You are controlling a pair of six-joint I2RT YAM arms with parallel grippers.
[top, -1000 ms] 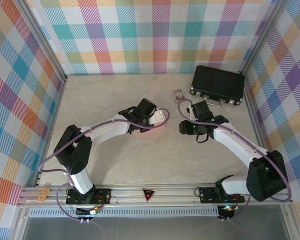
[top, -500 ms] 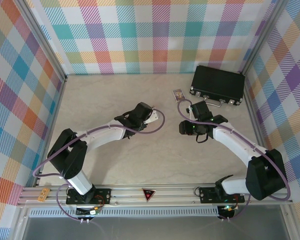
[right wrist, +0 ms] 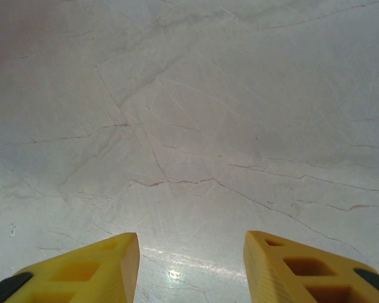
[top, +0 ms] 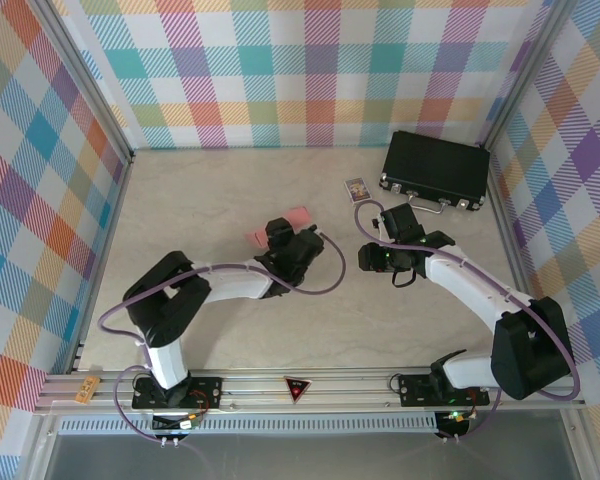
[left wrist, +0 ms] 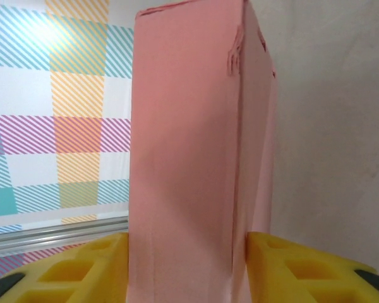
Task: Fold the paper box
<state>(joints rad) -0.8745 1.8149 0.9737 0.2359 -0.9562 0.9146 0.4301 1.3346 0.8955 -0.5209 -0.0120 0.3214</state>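
The paper box (left wrist: 189, 126) is a salmon-pink cardboard sleeve folded into a tall rectangular shape, with a small torn notch near its far end. My left gripper (left wrist: 186, 243) is shut on it, one yellow finger (left wrist: 101, 265) pressed against each side. From above, the paper box (top: 299, 215) sticks out on both sides of the left gripper (top: 278, 232), near the middle of the table. My right gripper (top: 372, 256) hangs to the right of it. In the right wrist view the right gripper (right wrist: 191, 243) stands open over bare marble-patterned table.
A black hard case (top: 435, 168) lies at the back right, with a tiny printed card (top: 356, 188) just left of it. Plaid walls close in three sides. An aluminium rail (top: 310, 385) runs along the near edge.
The left arm has swung its wrist round, carrying the pink box from in front of the gripper to the far side, turned to a new angle. The right arm has not moved.
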